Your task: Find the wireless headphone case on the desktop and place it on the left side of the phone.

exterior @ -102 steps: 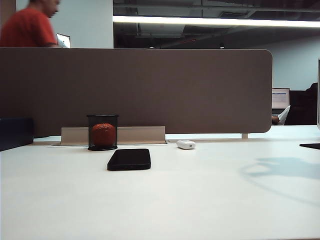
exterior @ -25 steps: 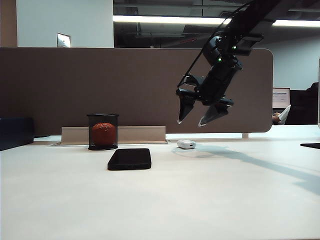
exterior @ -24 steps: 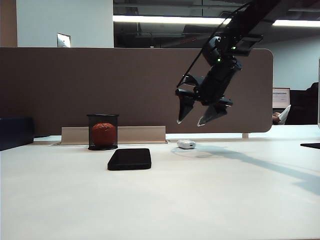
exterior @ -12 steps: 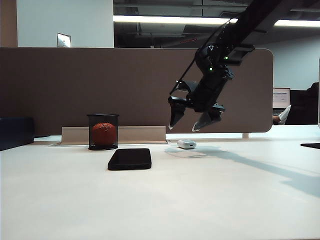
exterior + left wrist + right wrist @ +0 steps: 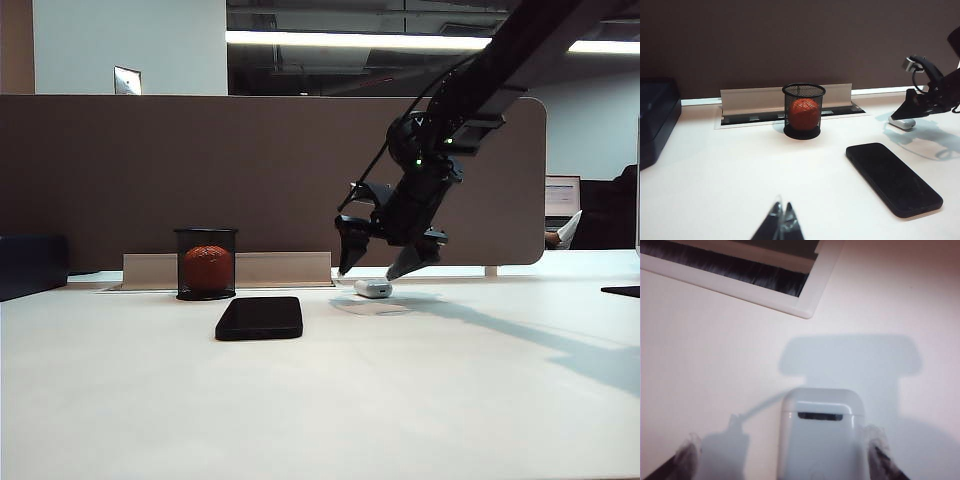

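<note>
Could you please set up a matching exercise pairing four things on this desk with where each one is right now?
Things:
1. wireless headphone case
2. phone
3. orange ball
4. left pincer

Places or states:
A. inside the black mesh cup
B. lying flat in front of the mesh cup
C. shut, above bare desktop, away from the objects
D. directly beneath the open right pincer

Pairs: 1-D, 2-B, 3-A, 4-C
</note>
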Controlling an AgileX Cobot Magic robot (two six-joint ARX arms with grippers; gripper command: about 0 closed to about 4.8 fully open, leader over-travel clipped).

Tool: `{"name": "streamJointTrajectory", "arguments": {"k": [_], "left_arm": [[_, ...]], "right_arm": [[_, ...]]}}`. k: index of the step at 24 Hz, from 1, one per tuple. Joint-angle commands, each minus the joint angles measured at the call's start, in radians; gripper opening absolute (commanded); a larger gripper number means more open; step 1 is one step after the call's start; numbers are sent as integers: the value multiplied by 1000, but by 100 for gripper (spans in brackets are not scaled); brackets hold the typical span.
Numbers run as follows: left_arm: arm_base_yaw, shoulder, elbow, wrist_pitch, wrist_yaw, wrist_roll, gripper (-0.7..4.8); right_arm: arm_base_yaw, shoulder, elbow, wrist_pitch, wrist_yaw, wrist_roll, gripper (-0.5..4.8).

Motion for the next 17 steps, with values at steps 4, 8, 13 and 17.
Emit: {"name": "streamJointTrajectory", "arguments": {"k": [4, 8, 13, 17], "left_arm": [[1, 0, 2, 13, 5, -3, -5], [1, 1, 2, 13, 5, -3, -5], [1, 1, 2, 13, 5, -3, -5], [1, 1, 2, 13, 5, -3, -6]], "right_arm": [[2, 19, 4, 34, 10, 12, 431], [3, 29, 4, 42, 28, 11, 431], [3, 31, 4, 52, 51, 11, 430], [3, 31, 4, 53, 54, 11, 418]]}}
